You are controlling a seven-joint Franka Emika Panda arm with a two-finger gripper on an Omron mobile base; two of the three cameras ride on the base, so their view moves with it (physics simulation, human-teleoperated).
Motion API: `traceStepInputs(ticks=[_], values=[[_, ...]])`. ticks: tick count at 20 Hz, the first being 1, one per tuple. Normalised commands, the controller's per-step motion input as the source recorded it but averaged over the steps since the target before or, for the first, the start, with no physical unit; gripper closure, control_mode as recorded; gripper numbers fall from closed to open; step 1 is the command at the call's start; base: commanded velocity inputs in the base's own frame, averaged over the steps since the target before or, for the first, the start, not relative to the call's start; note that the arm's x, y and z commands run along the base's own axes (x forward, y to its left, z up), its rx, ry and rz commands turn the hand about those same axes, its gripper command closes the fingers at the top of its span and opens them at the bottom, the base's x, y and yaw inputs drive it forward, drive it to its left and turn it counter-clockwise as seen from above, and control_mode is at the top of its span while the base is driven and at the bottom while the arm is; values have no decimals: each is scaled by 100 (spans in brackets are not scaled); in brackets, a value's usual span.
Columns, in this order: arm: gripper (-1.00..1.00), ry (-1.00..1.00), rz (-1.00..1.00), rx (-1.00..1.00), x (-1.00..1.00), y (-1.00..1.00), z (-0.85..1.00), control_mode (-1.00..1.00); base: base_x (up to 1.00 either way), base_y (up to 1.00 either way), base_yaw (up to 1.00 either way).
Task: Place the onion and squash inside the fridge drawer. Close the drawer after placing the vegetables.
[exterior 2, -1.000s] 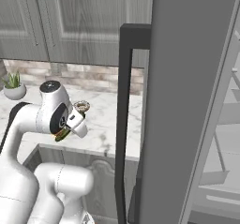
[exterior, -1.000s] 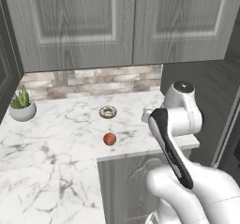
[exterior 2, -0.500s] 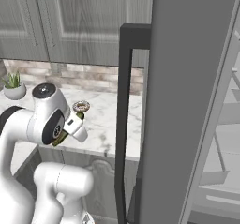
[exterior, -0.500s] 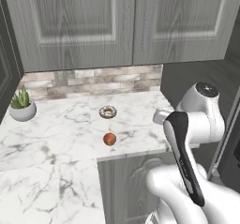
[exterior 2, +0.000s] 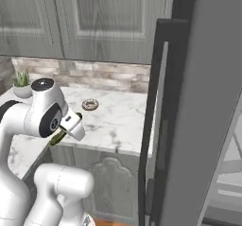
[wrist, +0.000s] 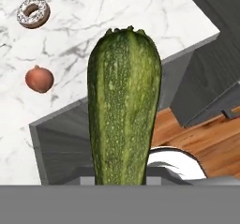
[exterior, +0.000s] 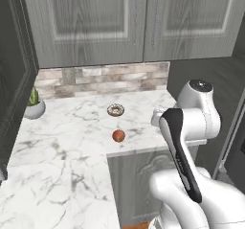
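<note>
A white robot arm stands in front of a marble counter point(exterior: 72, 142) that wraps around a corner beneath grey wood-grain wall cabinets point(exterior: 91, 22). Its gripper point(exterior 2: 60, 136) is closed tight on the squash point(wrist: 124, 110), a dark green speckled vegetable that stands lengthwise out from the hand. In the right base view a sliver of that green peeks from under the hand, just off the counter's front edge. In the hand view the squash reaches across the counter's front edge from over a grey base cabinet and a strip of wooden floor point(wrist: 206, 138).

The onion point(exterior: 118, 135), small, round and reddish, rests on the counter close to its front edge. A frosted ring donut point(exterior: 115, 110) lies on the counter a little behind the onion, toward the brick backsplash point(exterior: 105, 79), apart from it. A small potted plant point(exterior: 34, 103) sits at the counter's far left, against the backsplash.

To the right of the counter stands the tall, dark open fridge door point(exterior 2: 158, 126), with pale shelves point(exterior 2: 227, 173) beyond it.
</note>
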Motion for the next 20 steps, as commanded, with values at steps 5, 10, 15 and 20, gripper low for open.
traceStepInputs(ticks=[5, 10, 15, 20], values=[[100, 0, 0, 0, 0, 0, 0, 100, -100, 15, 0], [100, 0, 0, 0, 0, 0, 0, 100, -100, 11, -1], [100, 0, 0, 0, 0, 0, 0, 100, -100, 3, -5], [100, 0, 0, 0, 0, 0, 0, 100, -81, -81, -10]])
